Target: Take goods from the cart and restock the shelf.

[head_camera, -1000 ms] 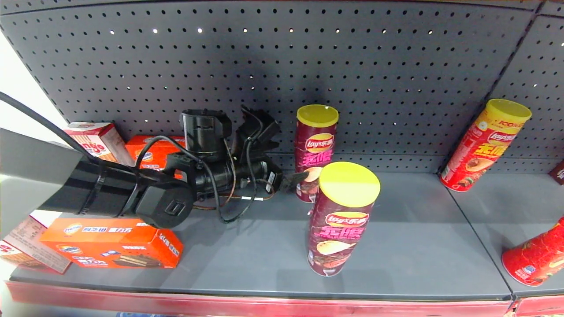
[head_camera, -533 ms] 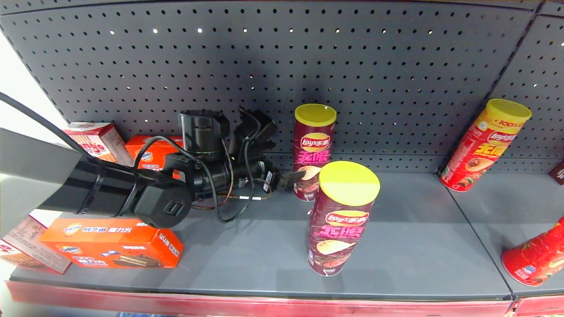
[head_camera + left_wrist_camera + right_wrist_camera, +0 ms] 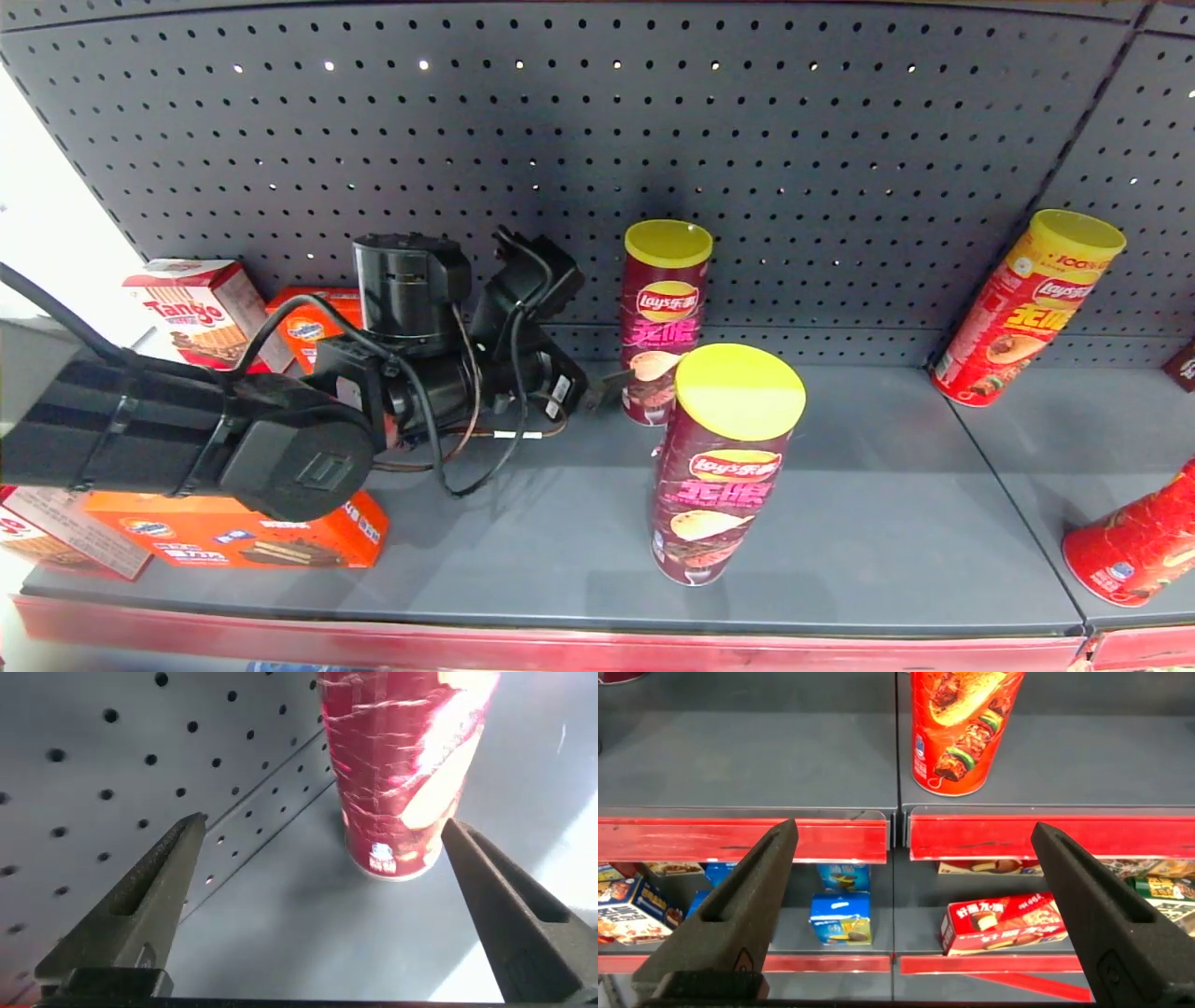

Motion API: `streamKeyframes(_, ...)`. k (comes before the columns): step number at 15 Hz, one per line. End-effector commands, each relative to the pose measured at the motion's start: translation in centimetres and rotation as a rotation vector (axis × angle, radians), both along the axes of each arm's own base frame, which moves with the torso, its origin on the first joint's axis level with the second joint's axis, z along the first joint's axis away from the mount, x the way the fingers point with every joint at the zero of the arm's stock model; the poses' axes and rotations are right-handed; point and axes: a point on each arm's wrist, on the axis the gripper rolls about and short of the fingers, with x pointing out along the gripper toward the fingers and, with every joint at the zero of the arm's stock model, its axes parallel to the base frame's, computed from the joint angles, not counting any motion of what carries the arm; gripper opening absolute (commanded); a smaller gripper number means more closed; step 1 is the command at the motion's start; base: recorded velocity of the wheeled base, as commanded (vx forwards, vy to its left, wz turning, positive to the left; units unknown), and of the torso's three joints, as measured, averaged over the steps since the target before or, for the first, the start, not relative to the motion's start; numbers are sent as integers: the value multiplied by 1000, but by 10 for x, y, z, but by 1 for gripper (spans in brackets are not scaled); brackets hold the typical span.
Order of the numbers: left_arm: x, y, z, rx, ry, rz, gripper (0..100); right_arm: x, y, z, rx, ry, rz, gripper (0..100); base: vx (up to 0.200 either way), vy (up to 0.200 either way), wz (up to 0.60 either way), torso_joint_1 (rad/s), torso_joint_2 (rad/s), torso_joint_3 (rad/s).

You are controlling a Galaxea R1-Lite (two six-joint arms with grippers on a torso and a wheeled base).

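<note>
At the shelf's red front lip point(image 3: 560, 644), a maroon chip can point(image 3: 724, 467) stands on grey decking; its twin point(image 3: 665, 317) stands behind at 12 o'clock, before the pegboard point(image 3: 597, 140). Left pincer point(image 3: 616, 385), spread, sits just beside that twin at 9 o'clock. Right pincer point(image 3: 915, 831) is spread too.

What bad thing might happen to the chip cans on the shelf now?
1. The open left gripper is close beside the back maroon can; a sideways swing might tip it over.
2. The front maroon can stands near the front edge of the shelf, so a bump from the arm might push it off.
</note>
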Motion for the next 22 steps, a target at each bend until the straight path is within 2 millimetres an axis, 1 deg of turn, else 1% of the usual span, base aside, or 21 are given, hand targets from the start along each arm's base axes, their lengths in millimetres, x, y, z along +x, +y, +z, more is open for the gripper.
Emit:
streamKeyframes(1,-18,7,12,51,-59,77,100,0,0,0,-1,0,0,100,0,0,0,0,0,0)
streamKeyframes(2,-23,10,13,58,-61,113,100,0,0,0,-1,0,0,100,0,0,0,0,0,0)
streamKeyframes(3,-23,11,13,61,-63,134,100,0,0,0,-1,0,0,100,0,0,0,0,0,0)
streamKeyframes(4,-21,12,15,66,-73,181,100,0,0,0,-1,2,0,100,0,0,0,0,0,0)
streamKeyframes(6,-17,13,11,78,-69,221,100,0,0,0,-1,2,0,100,0,0,0,0,0,0)
streamKeyframes(7,-12,11,6,78,-68,231,100,0,0,0,-1,2,0,100,0,0,0,0,0,0)
streamKeyframes(9,-8,9,3,77,-70,231,100,0,0,0,-1,2,0,100,0,0,0,0,0,0)
streamKeyframes(11,6,-1,2,69,-80,227,100,0,0,0,-1,2,0,100,0,0,0,0,0,0)
streamKeyframes(14,13,-7,-5,74,-70,221,100,0,0,0,-1,2,0,100,0,0,0,0,0,0)
streamKeyframes(16,15,-10,-5,71,-72,216,100,0,0,0,-1,2,0,100,0,0,0,0,0,0)
streamKeyframes(17,16,-15,-5,68,-75,206,100,0,0,0,-1,2,0,100,0,0,0,0,0,0)
streamKeyframes(22,20,-19,-5,64,-78,203,100,0,0,0,-1,2,0,100,0,0,0,0,0,0)
